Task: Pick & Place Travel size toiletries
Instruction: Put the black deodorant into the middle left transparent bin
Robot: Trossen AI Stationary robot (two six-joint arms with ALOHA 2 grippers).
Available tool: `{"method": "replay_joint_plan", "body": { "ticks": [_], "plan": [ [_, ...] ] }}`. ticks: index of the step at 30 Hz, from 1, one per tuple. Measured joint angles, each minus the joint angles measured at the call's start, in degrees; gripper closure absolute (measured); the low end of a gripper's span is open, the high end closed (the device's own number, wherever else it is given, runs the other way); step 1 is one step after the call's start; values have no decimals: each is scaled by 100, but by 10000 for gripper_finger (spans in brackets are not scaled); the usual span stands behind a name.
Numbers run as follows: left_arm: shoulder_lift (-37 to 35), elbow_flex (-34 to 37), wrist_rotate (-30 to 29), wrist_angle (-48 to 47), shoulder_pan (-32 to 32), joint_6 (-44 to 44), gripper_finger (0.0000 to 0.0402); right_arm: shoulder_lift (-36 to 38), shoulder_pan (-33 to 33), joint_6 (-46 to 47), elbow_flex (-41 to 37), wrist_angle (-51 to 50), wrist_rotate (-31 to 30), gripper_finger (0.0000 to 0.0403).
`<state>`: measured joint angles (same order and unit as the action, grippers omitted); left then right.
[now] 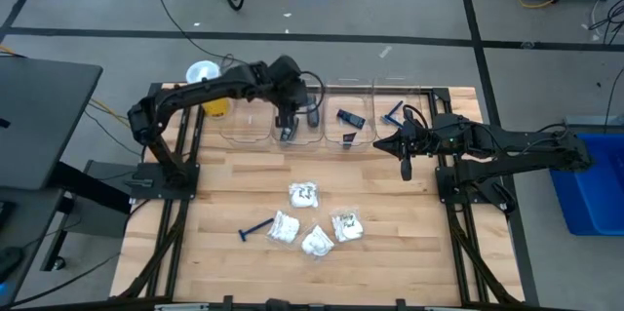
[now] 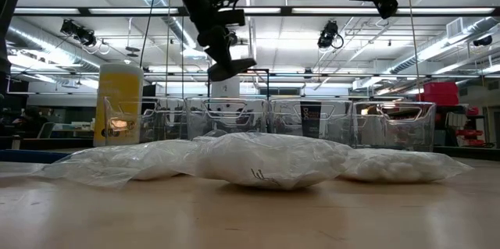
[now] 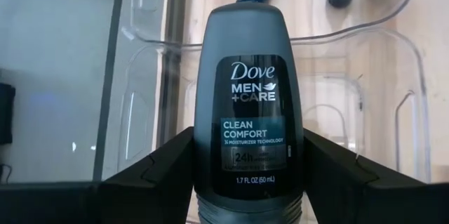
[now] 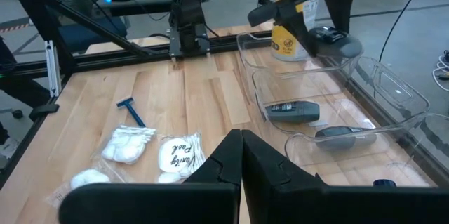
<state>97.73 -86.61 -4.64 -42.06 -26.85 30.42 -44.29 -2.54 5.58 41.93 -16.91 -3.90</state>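
While left pincer (image 3: pixel 249 175) grips dark deodorant (image 3: pixel 249 104) over clear bins (image 1: pixel 292 136), right pincer (image 4: pixel 242 157) closed, empty.

Dark grey deodorant bottle (image 3: pixel 251 104), black label, white and teal lettering, between black left gripper (image 3: pixel 249 171) fingers. Black right gripper (image 4: pixel 242 157), black arms. Light wood-grain table (image 1: pixel 234 194), black frame rails. Clear see-through bins (image 4: pixel 365 104); dark grey oval piece (image 4: pixel 342 133) and dark grey rectangular piece (image 4: pixel 291 112) with pale label inside. Blue razor (image 1: pixel 256 228) on wood, another blue razor (image 1: pixel 392 111) in a bin. White packets (image 1: pixel 304 194), clear wrap, one with black script. Yellow cylinder (image 2: pixel 119 101) with white lid. Blue crate (image 1: pixel 590 189) off table. Grey floor with black lines.
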Motion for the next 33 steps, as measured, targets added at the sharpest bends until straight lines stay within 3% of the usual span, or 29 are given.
{"method": "replay_joint_plan", "body": {
  "ticks": [10,20,33],
  "plan": [
    [114,44,440,74,-254,-4,176,0,0,0,0,-4,-4,396],
    [649,90,496,398,-326,157,176,0,0,-1,0,-109,-8,396],
    [750,140,699,566,-498,168,177,1,0,-2,0,-125,-55,396]
  ]
}}
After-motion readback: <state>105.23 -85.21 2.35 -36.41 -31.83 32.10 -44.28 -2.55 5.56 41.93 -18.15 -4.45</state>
